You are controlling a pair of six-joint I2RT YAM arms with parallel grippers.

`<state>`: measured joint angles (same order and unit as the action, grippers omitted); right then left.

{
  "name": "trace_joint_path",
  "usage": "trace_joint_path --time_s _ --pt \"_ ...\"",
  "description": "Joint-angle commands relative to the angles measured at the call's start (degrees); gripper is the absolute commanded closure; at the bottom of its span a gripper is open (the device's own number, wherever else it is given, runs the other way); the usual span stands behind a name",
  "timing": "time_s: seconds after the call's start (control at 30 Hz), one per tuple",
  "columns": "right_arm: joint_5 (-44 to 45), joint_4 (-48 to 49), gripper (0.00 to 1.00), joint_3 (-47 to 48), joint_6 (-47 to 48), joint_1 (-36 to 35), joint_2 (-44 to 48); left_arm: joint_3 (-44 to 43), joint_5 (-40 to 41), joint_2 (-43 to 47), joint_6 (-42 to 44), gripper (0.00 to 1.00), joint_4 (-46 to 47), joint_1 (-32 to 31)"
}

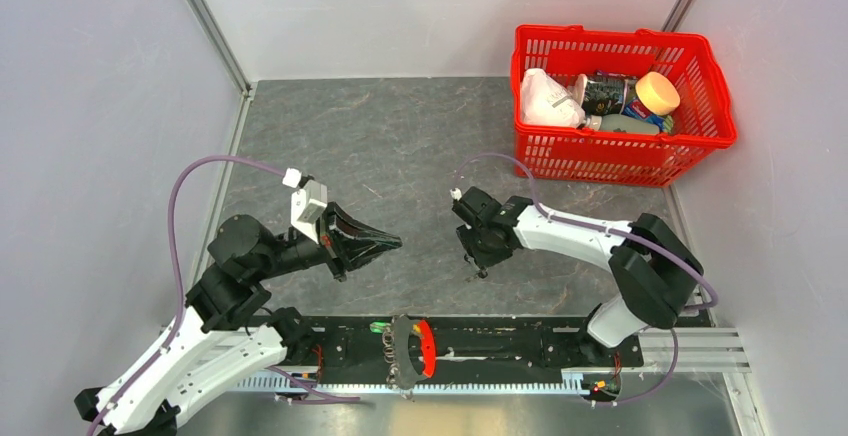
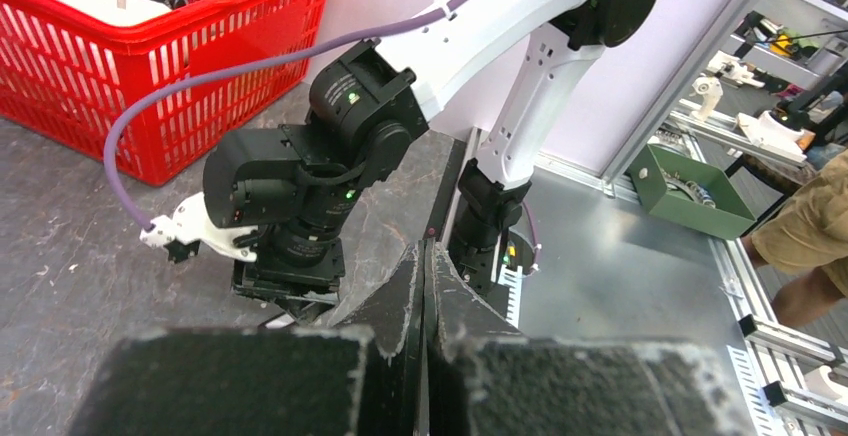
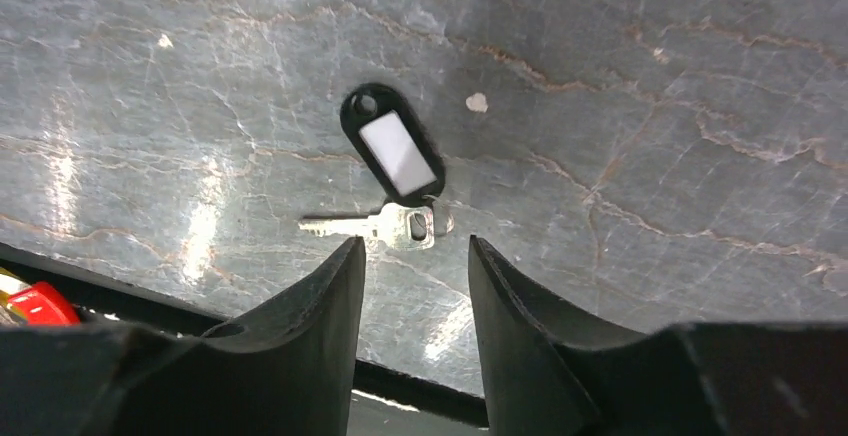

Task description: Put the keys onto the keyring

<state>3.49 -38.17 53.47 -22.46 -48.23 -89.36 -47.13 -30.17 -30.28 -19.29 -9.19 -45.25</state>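
Note:
A silver key (image 3: 368,225) with a black tag (image 3: 392,150) lies flat on the grey table, just ahead of my right gripper's tips. My right gripper (image 3: 414,248) is open and empty, pointing down at the table near the middle (image 1: 480,268). The keyring strap (image 1: 402,354), dark speckled with a red section (image 1: 427,347), lies on the black rail at the near edge. A green-headed key (image 1: 378,327) lies beside it. My left gripper (image 1: 388,243) is shut and empty, held above the table; its closed tips (image 2: 425,248) point toward the right arm. No brass key shows.
A red basket (image 1: 716,81) holding bottles and a white bag stands at the back right; it also shows in the left wrist view (image 2: 250,31). The black base rail (image 1: 520,341) runs along the near edge. The right arm's wrist (image 2: 340,146) hangs close in front of my left gripper.

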Motion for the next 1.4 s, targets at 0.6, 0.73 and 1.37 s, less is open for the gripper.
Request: trace_joint_path --time_s 0.6,0.73,1.37 --pt "-26.81 10.16 0.37 1.0 10.89 -17.48 10.35 0.73 9.67 3.7 2.91 0.98 -3.47 -0.27" --pt "-26.72 18.58 0.35 -2.35 8.87 -21.89 11.54 1.14 10.67 4.3 2.54 0.98 -3.27 -0.32" --pt "-0.45 39.86 0.34 -6.27 20.03 -45.56 4.3 2.31 19.47 7.54 0.0 0.98 -3.45 -0.18"
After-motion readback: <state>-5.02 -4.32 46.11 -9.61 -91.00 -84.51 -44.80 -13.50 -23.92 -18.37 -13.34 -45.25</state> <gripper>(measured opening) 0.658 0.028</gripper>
